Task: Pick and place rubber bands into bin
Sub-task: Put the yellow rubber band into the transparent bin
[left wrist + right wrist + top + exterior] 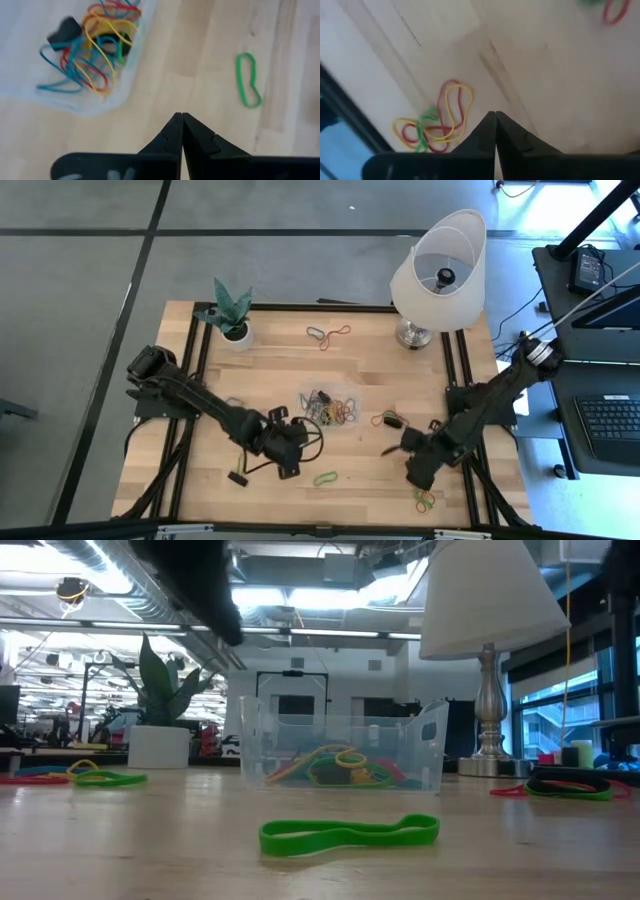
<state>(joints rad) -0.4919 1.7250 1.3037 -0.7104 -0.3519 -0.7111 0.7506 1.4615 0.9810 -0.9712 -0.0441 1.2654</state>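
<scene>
- worktop (pixel 280 370): pale wood planks, smooth matt finish
- bin (pixel 420 745): clear glossy plastic
- rubber bands (pixel 349 833): smooth rubber with a slight sheen
- lamp base (pixel 487 730): polished metal
- left end effector (pixel 180 131): matt black plastic

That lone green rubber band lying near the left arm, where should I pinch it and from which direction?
The green rubber band lies flat on the table as a long, narrow loop, apart from the bin. Probably best to descend from straight above with the left end effector, now shut, opened across the narrow middle, closing over both strands together.
</scene>
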